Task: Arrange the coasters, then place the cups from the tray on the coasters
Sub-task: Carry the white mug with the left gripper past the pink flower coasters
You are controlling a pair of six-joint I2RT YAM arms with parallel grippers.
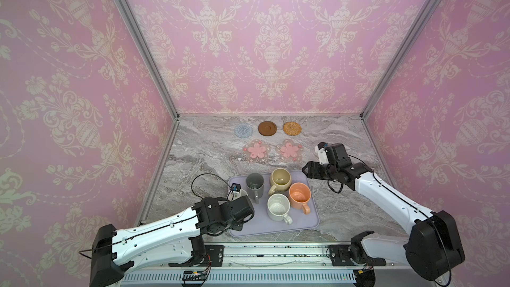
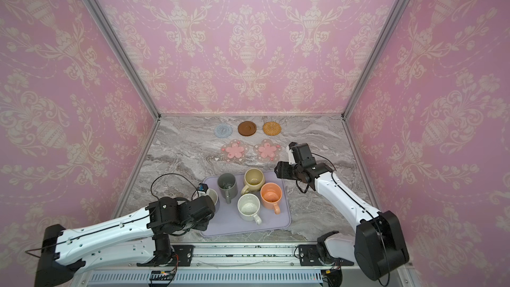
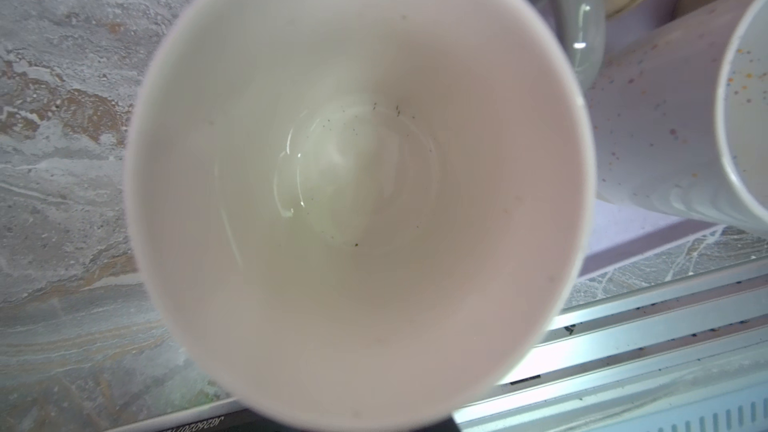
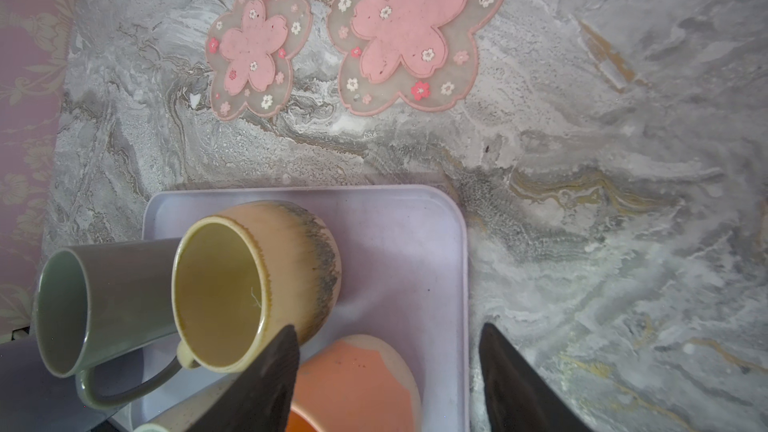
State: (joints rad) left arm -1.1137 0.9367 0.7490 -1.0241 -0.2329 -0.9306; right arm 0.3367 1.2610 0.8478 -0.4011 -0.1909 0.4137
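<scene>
Coasters [image 1: 267, 128] lie spaced in two rows at the worktop's [image 1: 209, 147] far end, ready for cups [image 1: 278, 207]. Left end effector [image 2: 207, 202], closed, seems clamped on the lavender cup [image 3: 357, 184] at the tray's [image 1: 303, 222] edge; right end effector [image 4: 388, 326] hangs spread nearby.

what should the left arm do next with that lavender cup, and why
Probably carry the lavender cup off the tray to the left flower coaster: the left arm seems to grip it, and all five coasters lie bare, that one nearest.
</scene>
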